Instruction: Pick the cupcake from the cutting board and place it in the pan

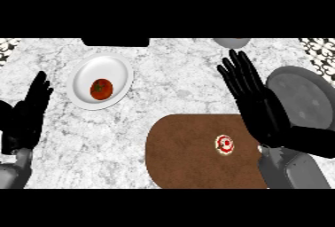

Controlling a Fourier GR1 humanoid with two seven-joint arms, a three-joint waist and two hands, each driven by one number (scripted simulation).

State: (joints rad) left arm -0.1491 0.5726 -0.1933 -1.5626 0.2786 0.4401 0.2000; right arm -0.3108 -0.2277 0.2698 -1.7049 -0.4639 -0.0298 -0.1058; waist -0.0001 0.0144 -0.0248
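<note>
The cupcake (224,144) sits on the brown cutting board (183,155) at lower centre of the frame. The right hand (258,104) hovers between board and grey pan (304,95), fingers straight, holding nothing. The left hand (26,115) rests at the left edge, fingers straight.

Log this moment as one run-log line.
small red-and-white cupcake: on brown rounded cutting board | round grey pan: holds nothing | right hand: open, between them | left hand: open, resting at left edge

Counter (183,80) marble-look; cutting board (189,155) matt brown; plate (85,75) glossy white.
</note>
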